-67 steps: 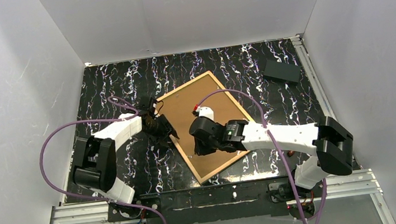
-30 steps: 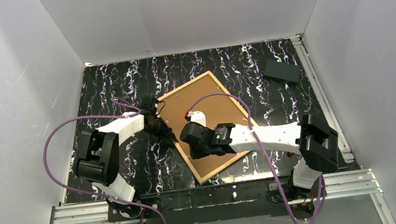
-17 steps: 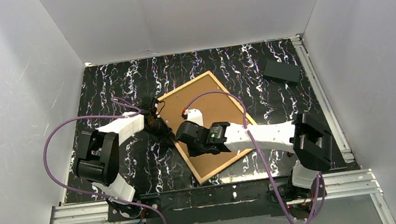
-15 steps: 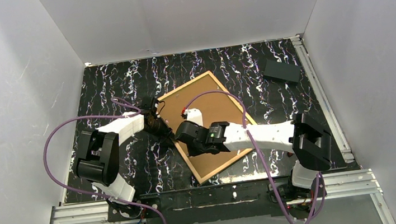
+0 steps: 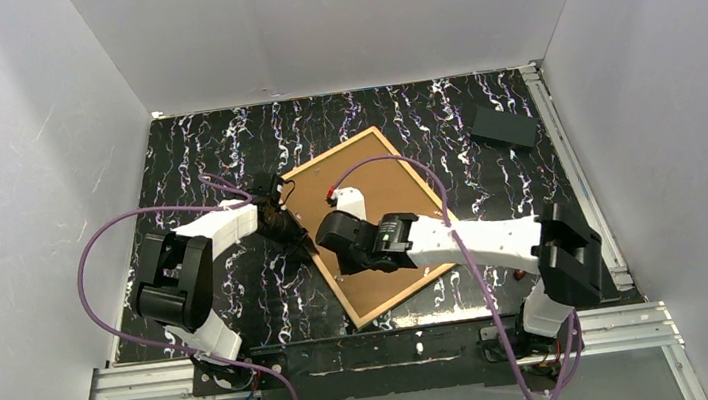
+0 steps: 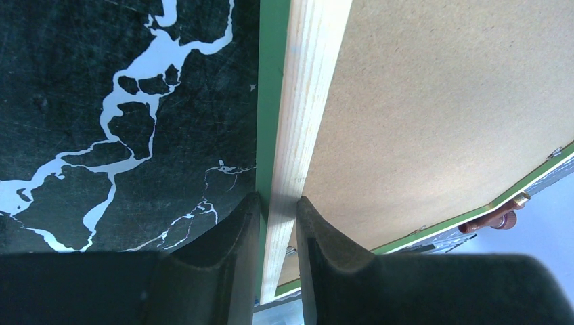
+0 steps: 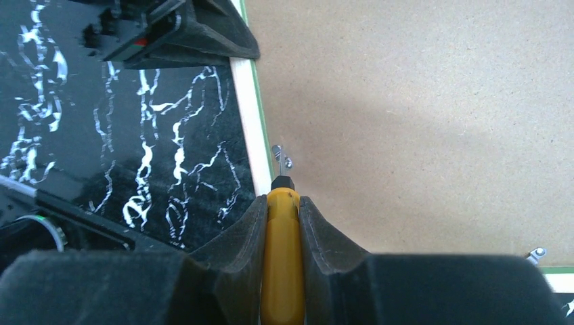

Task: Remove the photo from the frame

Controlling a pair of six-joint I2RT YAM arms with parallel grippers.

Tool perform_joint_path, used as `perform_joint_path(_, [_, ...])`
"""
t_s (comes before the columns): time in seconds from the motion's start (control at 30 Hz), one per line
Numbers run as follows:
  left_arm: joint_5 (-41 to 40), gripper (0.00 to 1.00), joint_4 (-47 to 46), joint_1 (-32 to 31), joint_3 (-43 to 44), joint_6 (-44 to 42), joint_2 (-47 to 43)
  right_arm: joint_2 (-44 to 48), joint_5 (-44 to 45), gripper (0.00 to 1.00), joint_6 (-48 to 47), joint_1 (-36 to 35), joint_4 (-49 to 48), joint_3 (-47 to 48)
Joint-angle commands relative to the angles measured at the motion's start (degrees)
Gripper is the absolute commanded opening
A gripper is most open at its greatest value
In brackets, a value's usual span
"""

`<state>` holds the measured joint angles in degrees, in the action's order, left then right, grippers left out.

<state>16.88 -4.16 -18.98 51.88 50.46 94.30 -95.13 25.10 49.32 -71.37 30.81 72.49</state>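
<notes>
Table (image 5: pixel 223 144), black with white veining, carries the frame (image 6: pixel 298 101) face down near its centre, lying askew. Brown backing panel (image 7: pixel 420 101) fills it, and the photo, presumably beneath, is out of sight. The frame looks light, thin and stiff, best taken by its wooden rail. Left gripper (image 6: pixel 277 203) is clamped across that rail. Right gripper (image 7: pixel 282 210) grasps a yellow-handled tool (image 7: pixel 282 271), its tip at a small metal tab (image 7: pixel 279 157) on the panel's edge. The photo is likely flimsy and best lifted by its border.
</notes>
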Motion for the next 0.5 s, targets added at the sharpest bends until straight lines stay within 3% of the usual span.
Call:
perform_joint_path(0.0, [-1.26, 0.00, 7.50, -0.53, -0.52, -0.64, 1.46, 4.48, -1.17, 0.01, 0.51, -0.21, -0.53, -0.50])
perform_joint_path(0.47, [-1.68, 0.00, 7.93, -0.53, -0.53, -0.92, 1.22, 0.81, -3.45, 0.01, 2.10, -1.64, 0.57, -0.68])
